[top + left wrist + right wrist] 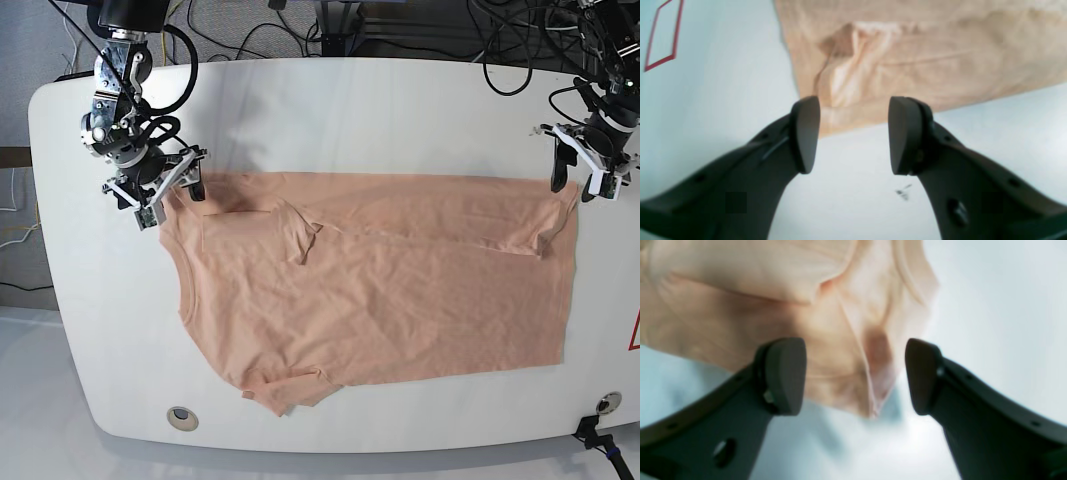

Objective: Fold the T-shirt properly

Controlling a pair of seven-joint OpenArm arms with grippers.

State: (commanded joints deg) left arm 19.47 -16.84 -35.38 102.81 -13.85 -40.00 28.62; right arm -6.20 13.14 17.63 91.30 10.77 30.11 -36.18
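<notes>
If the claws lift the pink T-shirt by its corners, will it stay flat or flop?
Probably flop. The T-shirt is thin and wrinkled, with one sleeve already folded over itself, so the middle would likely sag. It looks light, and soft cloth might slip from the open right claw unless pinched firmly.

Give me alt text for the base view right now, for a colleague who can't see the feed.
A wrinkled peach T-shirt lies spread across a white table, its far edge folded over toward the middle. An open robot hand hovers at each far corner: the right hand at the picture's left, the left hand at its right, neither gripping cloth.
</notes>
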